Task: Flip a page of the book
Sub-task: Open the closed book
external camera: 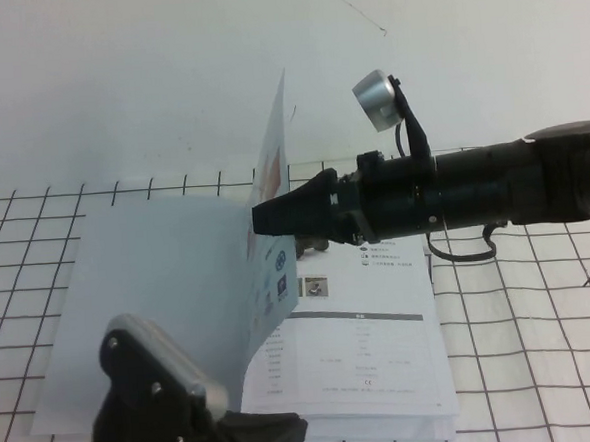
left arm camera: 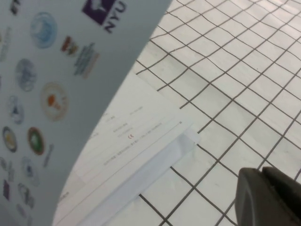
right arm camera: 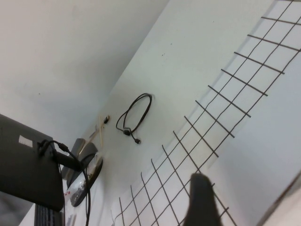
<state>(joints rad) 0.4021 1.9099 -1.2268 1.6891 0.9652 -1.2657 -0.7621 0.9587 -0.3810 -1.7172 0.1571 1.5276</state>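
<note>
From the high view, the right gripper reaches level across the book toward nine o'clock, pinching the page, which stands curled upright at centre. The left gripper sits low at six o'clock, fingers hidden. The left wrist view shows the logo side close overhead. The right wrist view shows a black cable on the table.

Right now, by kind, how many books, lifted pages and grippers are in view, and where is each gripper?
Books: 1, the book lying open on the grid table.
Lifted pages: 1, the page standing nearly upright.
Grippers: 2, the right gripper at the page's edge, the left gripper low at the near edge.
Total: 4
</note>
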